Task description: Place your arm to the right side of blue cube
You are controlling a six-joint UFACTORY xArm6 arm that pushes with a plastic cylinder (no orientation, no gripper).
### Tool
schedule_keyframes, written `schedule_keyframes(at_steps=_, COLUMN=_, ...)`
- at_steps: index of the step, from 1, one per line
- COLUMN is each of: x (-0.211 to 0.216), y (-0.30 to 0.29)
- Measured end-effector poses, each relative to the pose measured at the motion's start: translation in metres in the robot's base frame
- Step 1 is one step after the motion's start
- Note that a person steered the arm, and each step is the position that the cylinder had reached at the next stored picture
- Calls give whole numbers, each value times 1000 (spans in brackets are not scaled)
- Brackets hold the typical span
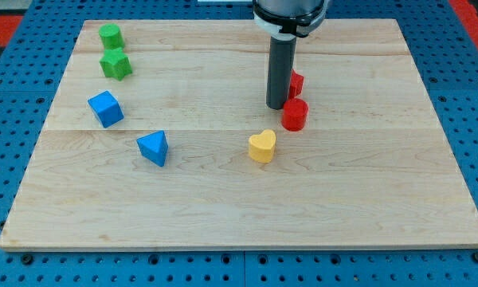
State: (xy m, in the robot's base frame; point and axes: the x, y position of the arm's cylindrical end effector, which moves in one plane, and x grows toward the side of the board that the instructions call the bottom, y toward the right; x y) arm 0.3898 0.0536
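Note:
The blue cube [105,108] sits at the view's left on the wooden board [239,207]. My tip [276,106] is at the lower end of the dark rod, far to the right of the blue cube, near the board's upper middle. It stands just left of a red cylinder [295,115] and in front of a second red block [296,83], which the rod partly hides.
A blue triangular block [153,147] lies below and right of the blue cube. A yellow heart-shaped block [262,146] lies below my tip. A green cylinder [110,36] and a green star-shaped block [115,64] sit at the upper left.

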Motion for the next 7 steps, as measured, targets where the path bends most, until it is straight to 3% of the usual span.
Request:
schedule_keyframes(at_steps=3, x=-39, y=-7)
schedule_keyframes(at_steps=5, x=-39, y=-126)
schedule_keyframes(at_steps=7, x=-32, y=-156)
